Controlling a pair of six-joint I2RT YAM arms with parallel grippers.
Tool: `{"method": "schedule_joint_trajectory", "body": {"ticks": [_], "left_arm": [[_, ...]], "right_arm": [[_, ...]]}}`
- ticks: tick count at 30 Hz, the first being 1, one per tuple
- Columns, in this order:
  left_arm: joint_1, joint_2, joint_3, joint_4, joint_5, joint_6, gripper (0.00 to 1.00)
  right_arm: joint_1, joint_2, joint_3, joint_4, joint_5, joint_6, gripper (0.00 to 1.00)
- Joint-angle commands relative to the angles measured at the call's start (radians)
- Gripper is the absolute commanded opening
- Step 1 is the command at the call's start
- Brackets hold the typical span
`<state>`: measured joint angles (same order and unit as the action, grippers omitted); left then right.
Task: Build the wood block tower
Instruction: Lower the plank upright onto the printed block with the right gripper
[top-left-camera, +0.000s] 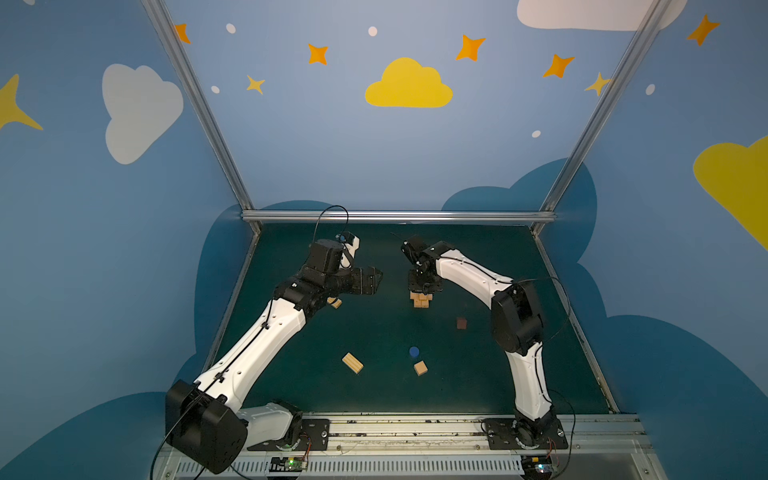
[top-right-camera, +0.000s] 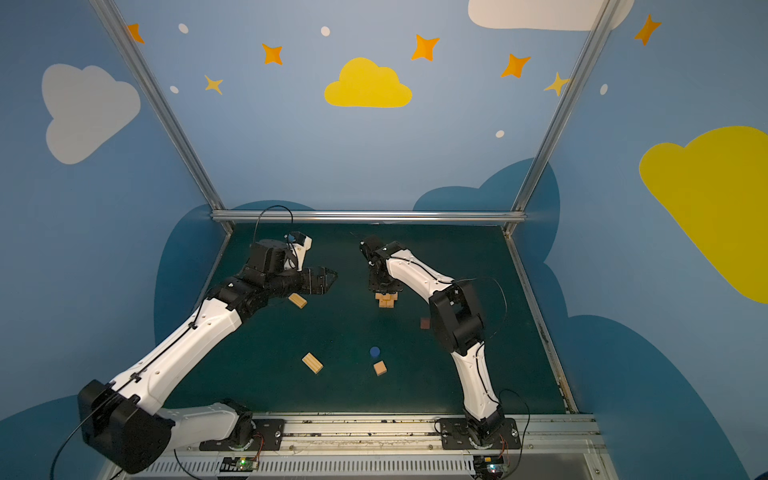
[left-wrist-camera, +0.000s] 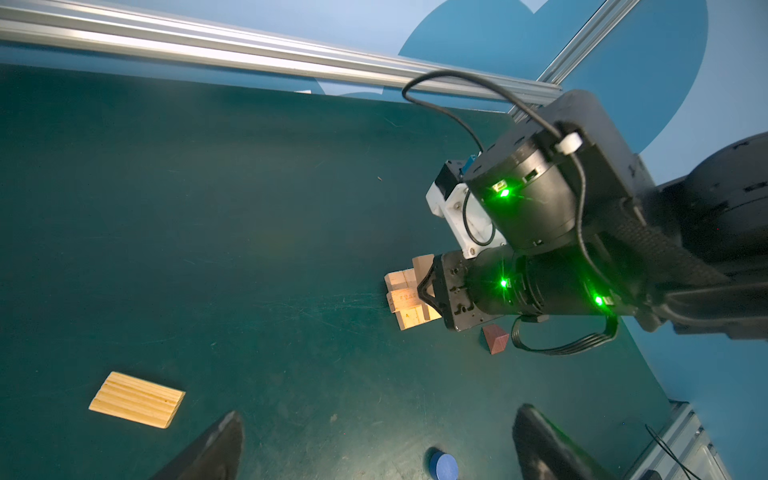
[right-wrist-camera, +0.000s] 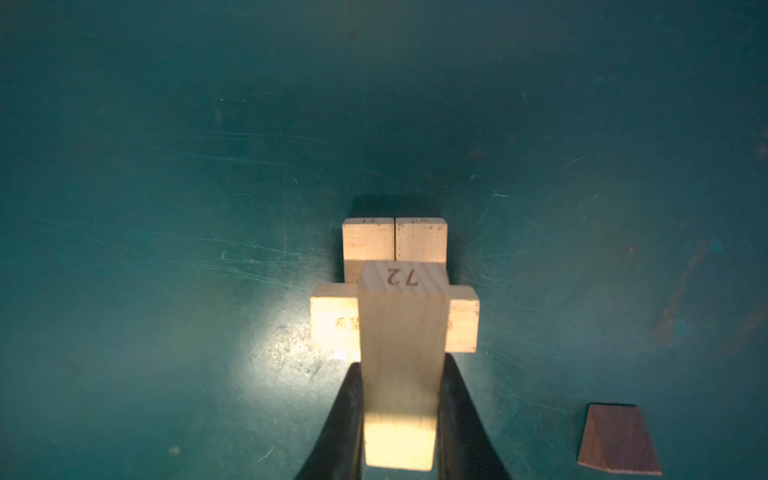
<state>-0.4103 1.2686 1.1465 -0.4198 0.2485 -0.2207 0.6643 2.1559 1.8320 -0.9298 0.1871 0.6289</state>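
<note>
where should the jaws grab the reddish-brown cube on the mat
Come straight down from above and close the jaws on two opposite side faces of the reddish-brown cube. It sits flat on the green mat with nothing touching it, so all its sides look free.

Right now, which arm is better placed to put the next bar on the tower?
The right arm. The right claw is shut on the bar marked 72, directly over the tower. The left claw is open and empty, off to the tower's side.
</note>
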Motion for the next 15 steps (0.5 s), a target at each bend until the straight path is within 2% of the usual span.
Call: {"method": "schedule_joint_trajectory", "body": {"ticks": [1,15], "left_arm": [[0.004,0.003,0.025,-0.015,-0.006,0.008,1.00],[0.004,0.002,0.026,-0.018,-0.007,0.009,1.00]], "right_arm": [[-0.005,0.022,0.033,-0.025,-0.006,0.008,0.00],[-0.008,0.040,0.050,-0.036,-0.014,0.006,0.00]]}}
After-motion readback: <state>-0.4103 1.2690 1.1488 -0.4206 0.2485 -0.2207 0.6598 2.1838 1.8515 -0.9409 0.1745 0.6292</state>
